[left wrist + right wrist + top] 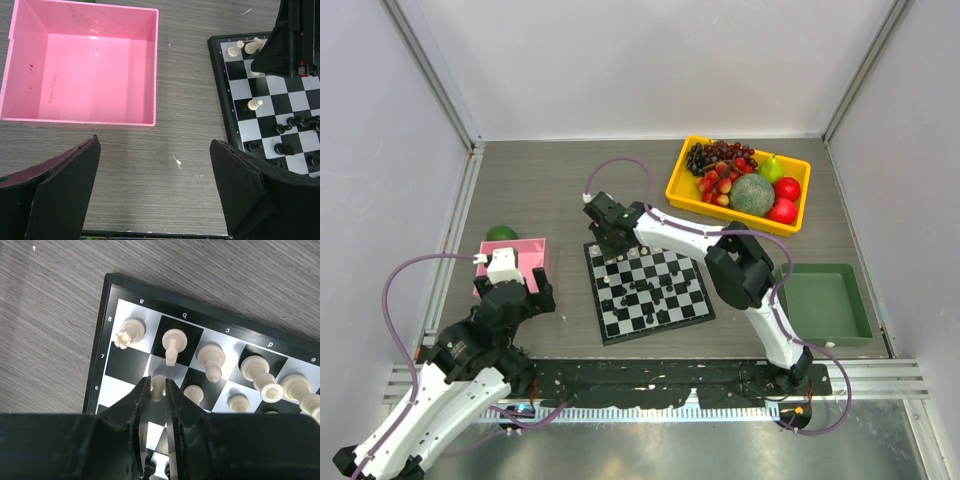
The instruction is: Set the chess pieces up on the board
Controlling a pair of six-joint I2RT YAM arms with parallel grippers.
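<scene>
The board (660, 329) lies mid-table and also shows in the left wrist view (223, 100) and the right wrist view (98, 365). My right gripper (158, 382) is shut on a white pawn (157, 391) over the second rank near the board's far left corner (613, 243). White back-row pieces stand beyond it: a rook (131, 331), a knight (173, 342) and a bishop (212, 358). Several black pieces (645, 290) cluster mid-board. My left gripper (154, 142) is open and empty above bare table left of the board (530, 300).
An empty pink tray (80, 70) sits left of the board. A yellow fruit bin (740, 185) stands at the back right, and a green tray (825, 300) at the right. A green fruit (501, 233) lies behind the pink tray.
</scene>
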